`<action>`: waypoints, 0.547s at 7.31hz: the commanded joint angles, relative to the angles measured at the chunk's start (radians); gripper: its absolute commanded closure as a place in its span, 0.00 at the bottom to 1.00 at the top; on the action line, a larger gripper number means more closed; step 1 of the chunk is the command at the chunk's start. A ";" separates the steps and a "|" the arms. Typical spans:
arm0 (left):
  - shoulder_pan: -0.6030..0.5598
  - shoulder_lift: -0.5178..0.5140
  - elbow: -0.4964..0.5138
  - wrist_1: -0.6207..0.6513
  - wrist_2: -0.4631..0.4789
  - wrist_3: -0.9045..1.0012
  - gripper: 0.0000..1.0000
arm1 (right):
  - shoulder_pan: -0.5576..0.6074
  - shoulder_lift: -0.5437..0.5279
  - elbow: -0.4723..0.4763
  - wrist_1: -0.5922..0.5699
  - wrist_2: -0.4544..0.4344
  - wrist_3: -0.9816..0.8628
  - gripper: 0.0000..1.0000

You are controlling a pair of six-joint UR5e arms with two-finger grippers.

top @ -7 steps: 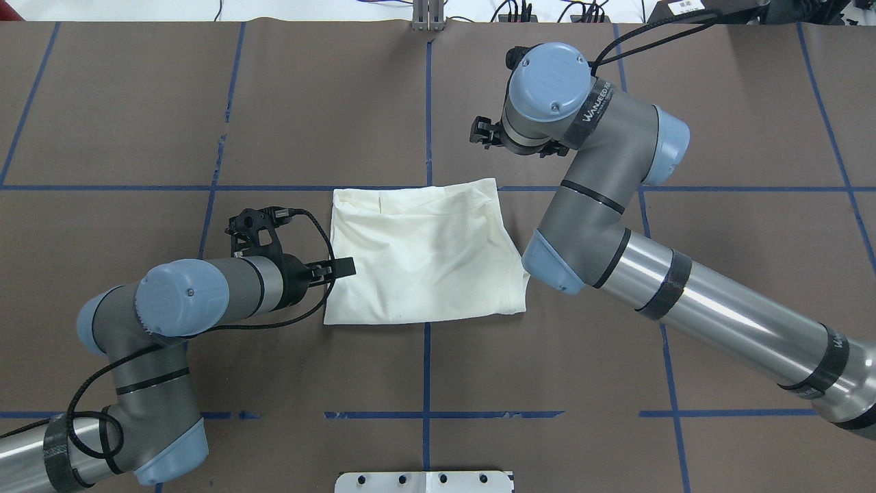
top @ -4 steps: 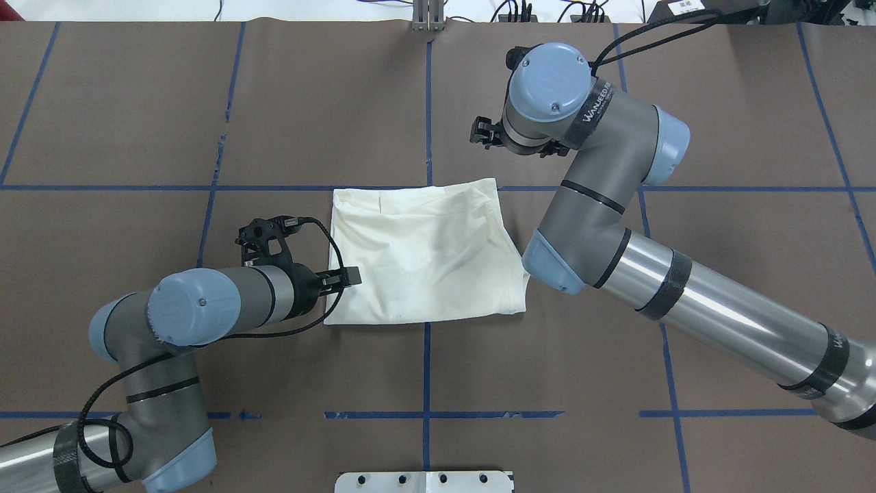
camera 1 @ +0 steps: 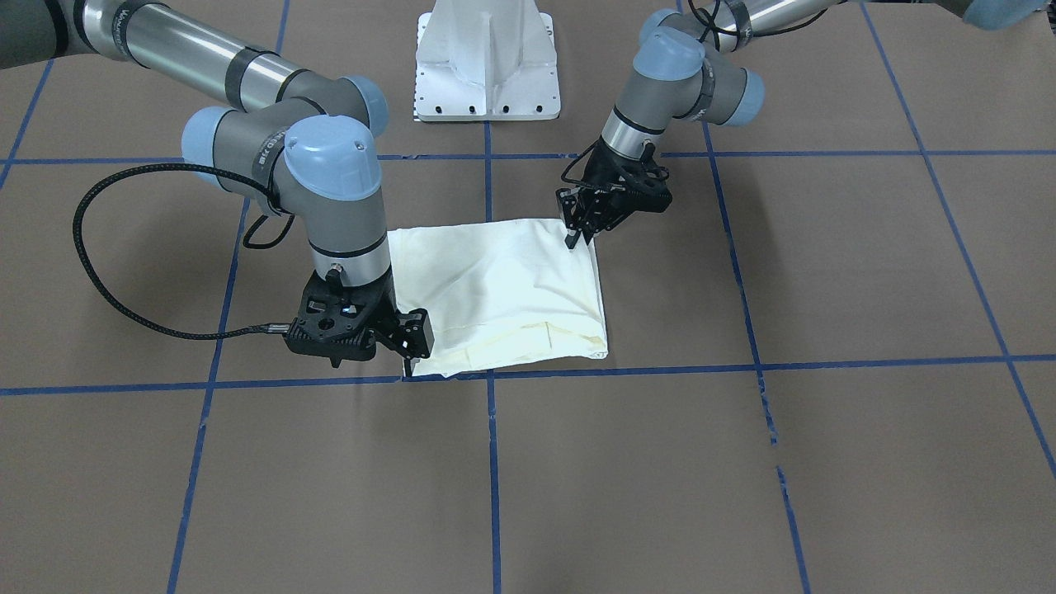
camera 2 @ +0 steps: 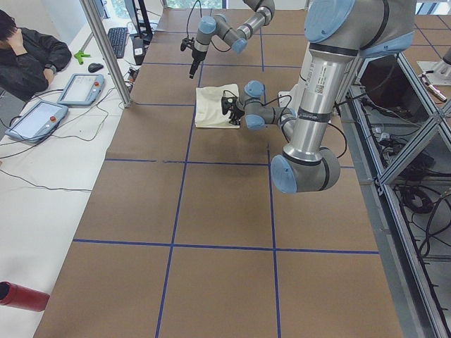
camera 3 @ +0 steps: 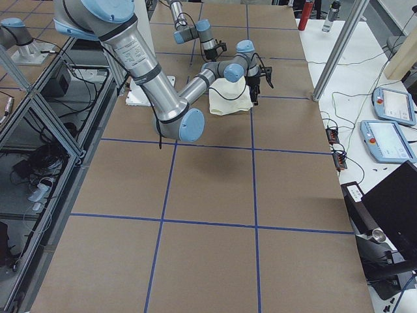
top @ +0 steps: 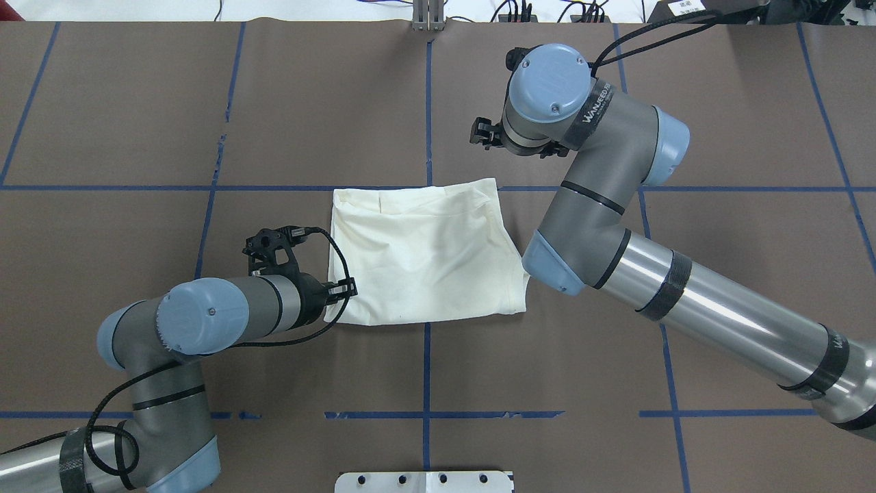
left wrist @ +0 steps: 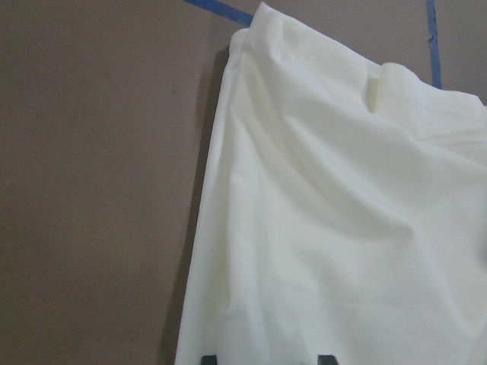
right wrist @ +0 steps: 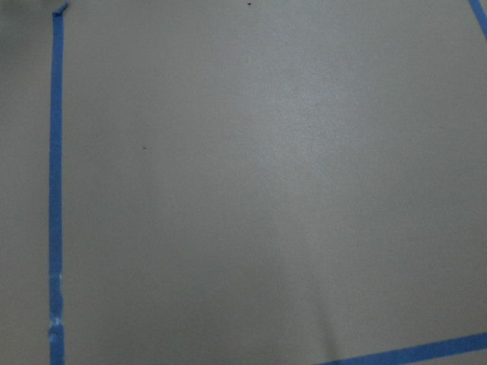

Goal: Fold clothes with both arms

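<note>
The cream shirt (top: 424, 253) lies folded into a rough square, plain side up, at the table's middle; its print is hidden. It also shows in the front view (camera 1: 495, 289) and fills the left wrist view (left wrist: 327, 213). My left gripper (top: 348, 288) is low over the shirt's left edge near the near-left corner, with its fingertips (left wrist: 209, 357) closing on the cloth. It also shows in the front view (camera 1: 571, 239). My right gripper (camera 1: 410, 359) hangs raised beyond the shirt's far right corner, apart from the cloth. I cannot tell whether it is open.
The brown table cover carries a grid of blue tape lines (top: 428, 411). The white pedestal base (camera 1: 487, 66) stands at the robot's side. A metal post (camera 2: 106, 49), teach pendants (camera 2: 81, 88) and a seated operator (camera 2: 28, 49) are beyond the far edge.
My left gripper has moved along the shirt's left edge toward the near-left corner, the arm swinging with it. The right arm and the shirt have not moved.
</note>
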 commanded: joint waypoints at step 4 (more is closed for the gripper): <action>-0.008 0.026 0.002 0.000 -0.001 0.005 1.00 | 0.001 0.000 -0.002 0.000 0.000 -0.003 0.00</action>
